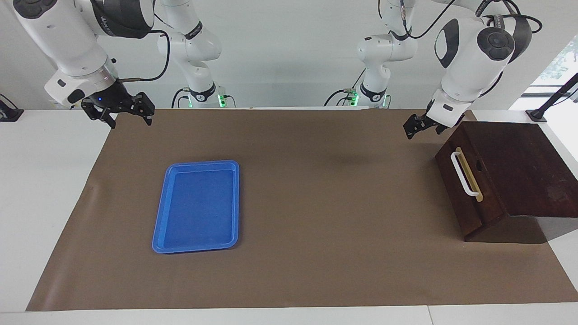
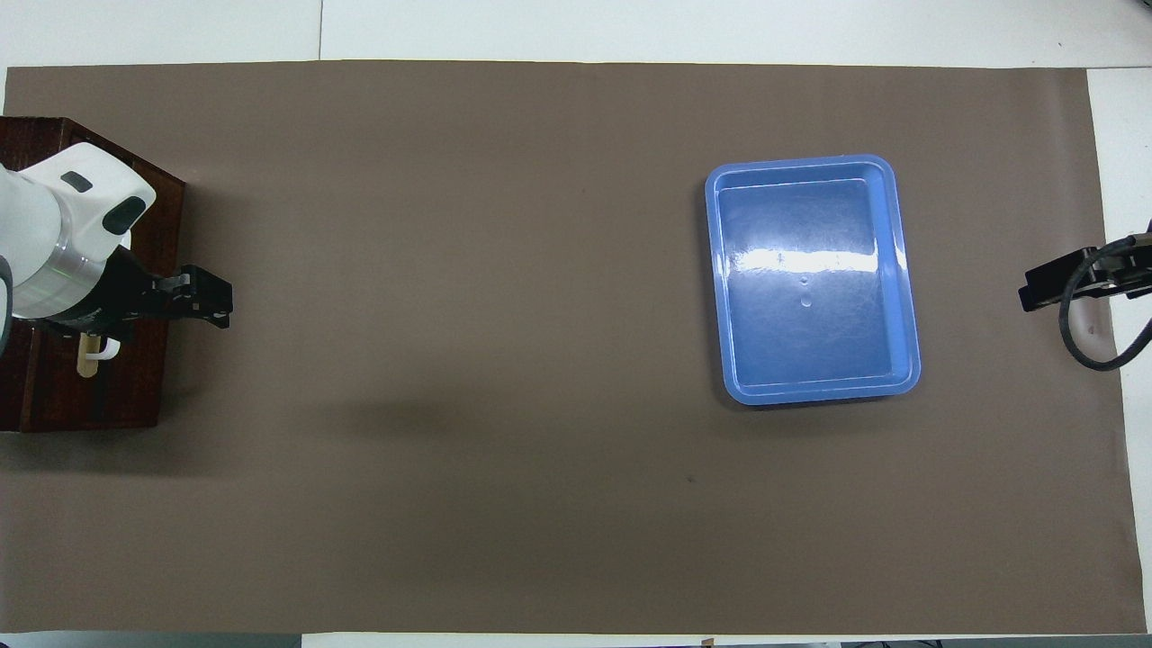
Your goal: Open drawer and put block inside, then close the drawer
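The dark brown wooden drawer (image 1: 465, 180), with its white bar handle (image 1: 463, 174) on a tan strip, is pushed shut in the dark wooden box (image 1: 519, 167), which sits at the left arm's end of the counter (image 1: 316, 271). The drawer's front faces along the counter toward the right arm's end. A brown paper sheet (image 1: 316, 203) covers most of the white counter, and the box rests on that sheet's edge.

The small yellow block shows in neither view, so I cannot tell where it is.

The left gripper (image 1: 417, 126) hangs in the air just beside the box, over the brown sheet in front of the drawer and toward the robots' side of the handle. It touches neither the handle nor the box in the facing view. In the overhead view the left gripper (image 2: 202, 297) points away from the drawer front, and the wrist above it covers part of the handle (image 2: 99, 351). Its fingers hold nothing; they stand wide apart.

A blue rectangular plastic tray (image 1: 197, 206) lies well apart from the box, toward the right arm's end of the counter, with nothing in it.

The right gripper (image 1: 128, 118) waits, raised over the edge of the brown sheet at the right arm's end, well apart from the box. Its fingers stand apart and hold nothing.
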